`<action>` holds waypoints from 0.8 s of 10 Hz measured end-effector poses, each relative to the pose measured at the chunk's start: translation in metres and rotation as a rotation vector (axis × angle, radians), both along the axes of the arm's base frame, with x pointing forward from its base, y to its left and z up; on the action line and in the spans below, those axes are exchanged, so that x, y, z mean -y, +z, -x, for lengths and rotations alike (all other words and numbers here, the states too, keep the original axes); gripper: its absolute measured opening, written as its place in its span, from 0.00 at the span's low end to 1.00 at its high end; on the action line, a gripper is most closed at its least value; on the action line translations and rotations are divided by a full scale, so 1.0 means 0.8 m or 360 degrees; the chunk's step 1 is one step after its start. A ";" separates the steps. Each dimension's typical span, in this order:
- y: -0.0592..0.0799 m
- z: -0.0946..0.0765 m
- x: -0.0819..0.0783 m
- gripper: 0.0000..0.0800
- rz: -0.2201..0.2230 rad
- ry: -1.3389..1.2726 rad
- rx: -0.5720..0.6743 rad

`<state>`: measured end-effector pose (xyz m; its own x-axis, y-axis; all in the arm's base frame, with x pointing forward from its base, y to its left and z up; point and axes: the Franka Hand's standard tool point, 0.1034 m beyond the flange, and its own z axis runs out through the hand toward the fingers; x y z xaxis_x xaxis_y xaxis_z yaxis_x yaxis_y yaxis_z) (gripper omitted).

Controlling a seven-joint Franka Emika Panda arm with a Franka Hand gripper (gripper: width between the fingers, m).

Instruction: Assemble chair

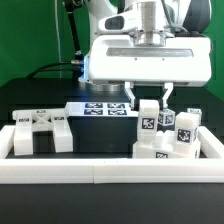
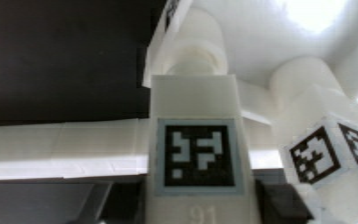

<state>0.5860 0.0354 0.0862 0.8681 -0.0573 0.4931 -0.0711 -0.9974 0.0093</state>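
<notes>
Post in the grip, at the half-built chair.
The gripper [image 1: 149,101] stands narrow, jaws closed on an upright tagged post [image 1: 147,122] at the chair [image 1: 178,135], which sits inside the rail [image 1: 110,168] on the exterior view's right. Whether the post is seated cannot be told. A loose part [image 1: 40,128] lies well apart on that view's left. The next move likely calls for pressing the post straight down, upright beside the neighbour post [image 2: 327,120].

Tag-marked table [image 1: 105,140] between lone chair part [image 1: 40,128] and crowded chair cluster [image 1: 168,138], border rail [image 1: 100,172] on three sides.
</notes>
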 end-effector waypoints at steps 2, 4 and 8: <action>-0.003 -0.001 0.004 0.36 0.0015 -0.0002 0.0036; -0.007 0.001 0.009 0.36 0.0039 -0.0004 0.0098; -0.008 0.002 0.012 0.36 0.0048 -0.0008 0.0125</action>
